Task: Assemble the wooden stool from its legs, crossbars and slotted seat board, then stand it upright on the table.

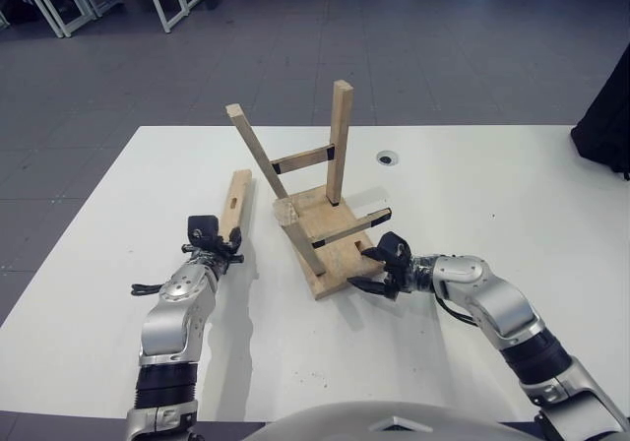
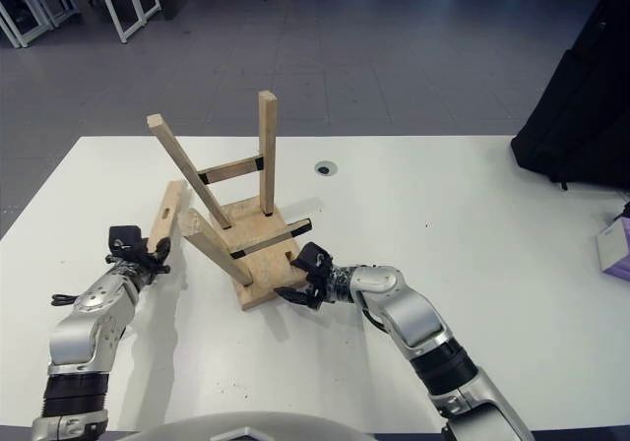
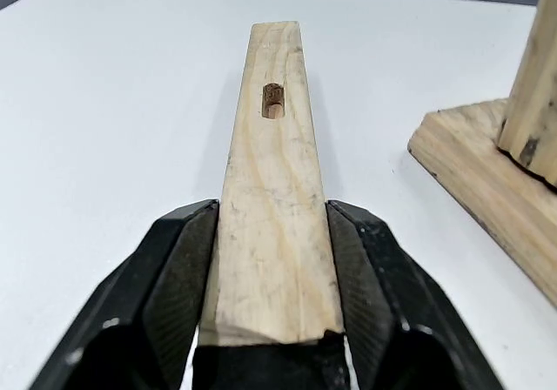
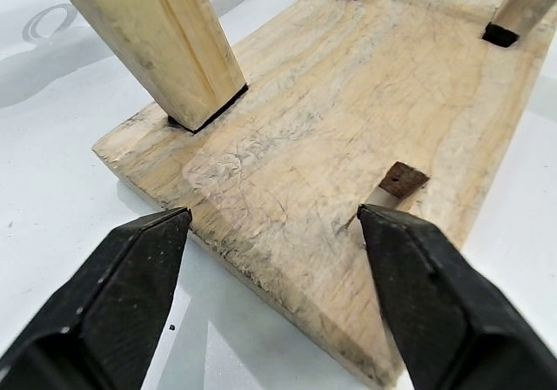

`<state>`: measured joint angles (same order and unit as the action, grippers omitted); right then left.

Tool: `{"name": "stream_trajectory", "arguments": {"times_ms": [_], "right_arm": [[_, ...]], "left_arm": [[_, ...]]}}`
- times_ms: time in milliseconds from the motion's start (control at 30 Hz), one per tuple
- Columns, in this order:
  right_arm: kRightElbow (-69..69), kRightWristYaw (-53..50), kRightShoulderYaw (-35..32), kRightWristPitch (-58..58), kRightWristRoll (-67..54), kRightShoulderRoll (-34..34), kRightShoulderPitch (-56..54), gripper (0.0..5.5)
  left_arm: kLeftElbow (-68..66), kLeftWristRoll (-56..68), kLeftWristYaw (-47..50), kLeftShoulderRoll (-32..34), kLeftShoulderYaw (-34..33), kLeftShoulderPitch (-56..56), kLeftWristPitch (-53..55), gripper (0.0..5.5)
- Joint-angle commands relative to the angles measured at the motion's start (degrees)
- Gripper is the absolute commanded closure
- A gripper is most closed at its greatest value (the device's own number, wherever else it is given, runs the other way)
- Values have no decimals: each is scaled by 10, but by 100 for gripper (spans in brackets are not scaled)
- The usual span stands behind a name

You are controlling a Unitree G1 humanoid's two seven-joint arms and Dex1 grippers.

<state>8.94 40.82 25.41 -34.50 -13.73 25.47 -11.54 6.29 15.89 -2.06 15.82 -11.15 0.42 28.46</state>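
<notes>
The stool lies upside down: its slotted seat board [image 1: 340, 254] rests flat on the white table with three legs up, one upright [image 1: 340, 141], one leaning left [image 1: 254, 148], one short-looking at the near corner [image 1: 301, 236]. One crossbar links two of them; another joins only the near leg, its far end free. One slot [image 4: 400, 179] in the board is empty. A loose leg [image 1: 235, 200] lies on the table to the board's left; my left gripper [image 1: 219, 247] is shut on its near end [image 3: 274, 172]. At the board's near right edge, my right gripper [image 1: 379, 270] is open, its fingers [image 4: 130, 277] spread along that edge.
A round cable hole [image 1: 386, 157] sits in the table behind the stool. A black bag [image 2: 576, 96] stands beyond the right edge, and a purple box [image 2: 618, 247] lies at the far right. The table [image 1: 492, 195] is bare white to the right.
</notes>
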Motion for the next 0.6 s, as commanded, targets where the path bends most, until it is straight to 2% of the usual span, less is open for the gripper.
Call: {"name": "stream_trajectory", "arguments": {"times_ms": [33,133,267,333,433,500,600], "right_arm": [[-25,17,3,-43,4,40,59,199],[-3,26,-30,-36,-13,46,68,199],[80,57,-115,-11,-104,38,87,199],[85,83,-131,4,-116,52,95,199],[65,113,-162,17,-131,71,95,199],[39,116,-207,17,-156,73,77,199],[40,131,-276,-9,-234,70,55,199]], "left_arm": [[12,-10,7,-14,-20,-5,-54,347],[27,-11,6,-14,-54,-22,-138,347],[52,22,-63,27,-92,-75,-242,347],[65,67,-117,37,-87,-92,-247,347],[51,73,-194,60,-48,-103,-250,347],[69,115,-250,65,-29,-110,-230,347],[116,212,-311,82,-37,-120,-184,347]]}}
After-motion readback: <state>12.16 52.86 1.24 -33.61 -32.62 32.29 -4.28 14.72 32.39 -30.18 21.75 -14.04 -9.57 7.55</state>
